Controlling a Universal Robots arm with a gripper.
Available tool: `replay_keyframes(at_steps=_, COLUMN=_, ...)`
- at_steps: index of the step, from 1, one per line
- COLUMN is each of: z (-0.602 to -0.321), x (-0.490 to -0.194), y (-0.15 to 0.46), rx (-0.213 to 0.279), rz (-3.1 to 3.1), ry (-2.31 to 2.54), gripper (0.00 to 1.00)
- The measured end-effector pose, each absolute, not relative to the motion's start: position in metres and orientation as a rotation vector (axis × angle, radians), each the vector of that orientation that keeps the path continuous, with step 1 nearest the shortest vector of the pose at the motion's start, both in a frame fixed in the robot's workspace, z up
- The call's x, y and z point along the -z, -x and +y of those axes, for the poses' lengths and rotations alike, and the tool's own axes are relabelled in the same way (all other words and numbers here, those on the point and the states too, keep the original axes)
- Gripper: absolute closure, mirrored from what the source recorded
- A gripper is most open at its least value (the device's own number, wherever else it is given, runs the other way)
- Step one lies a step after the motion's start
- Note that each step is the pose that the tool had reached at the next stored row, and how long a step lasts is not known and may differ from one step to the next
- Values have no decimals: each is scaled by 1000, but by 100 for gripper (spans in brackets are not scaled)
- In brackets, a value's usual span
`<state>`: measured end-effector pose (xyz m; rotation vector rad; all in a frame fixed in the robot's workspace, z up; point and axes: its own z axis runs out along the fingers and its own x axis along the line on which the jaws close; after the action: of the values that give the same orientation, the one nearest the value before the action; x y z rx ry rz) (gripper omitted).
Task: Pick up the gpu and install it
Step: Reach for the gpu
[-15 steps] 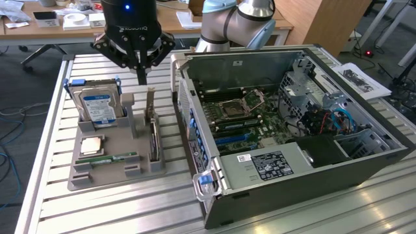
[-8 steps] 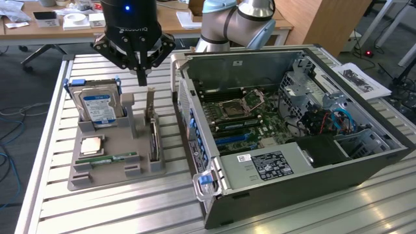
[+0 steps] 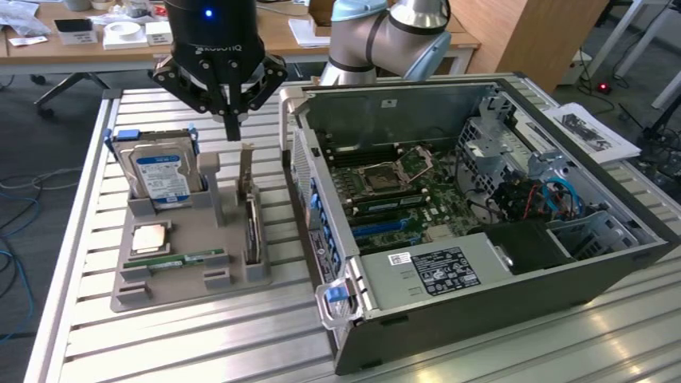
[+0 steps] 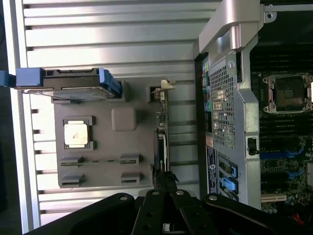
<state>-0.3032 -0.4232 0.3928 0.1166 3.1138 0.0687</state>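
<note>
Hidden: we see the flat green circuit-board gpu (image 3: 253, 227) (image 4: 161, 137) edge-on, so its cooler face is hard to make out.
Count: one gpu, one silver blue-labelled hard drive (image 3: 159, 171), one square processor chip (image 3: 149, 237), one thin green memory stick (image 3: 181, 259) — all in one grey tray (image 3: 181, 279).
Axis: the gpu stands on its long edge below the black gripper (image 3: 231, 126) (image 4: 165, 178), with its long axis level.
Gripper: pinched closed — nothing held.

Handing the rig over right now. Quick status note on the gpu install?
Gripper: fingers shut, nothing visibly held, hovering just above the gpu's upper end.
gpu: standing on edge in its slot of the grey tray, beside the open computer case.
Done: nothing on the gpu itself.
Left: gpu not yet gripped, lifted or installed.
</note>
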Motion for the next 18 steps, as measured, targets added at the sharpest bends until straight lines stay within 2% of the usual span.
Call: replay_keyframes(at_steps=18, z=-423, x=-380, y=305, rx=-69, rz=3114, ry=-117, gripper=89)
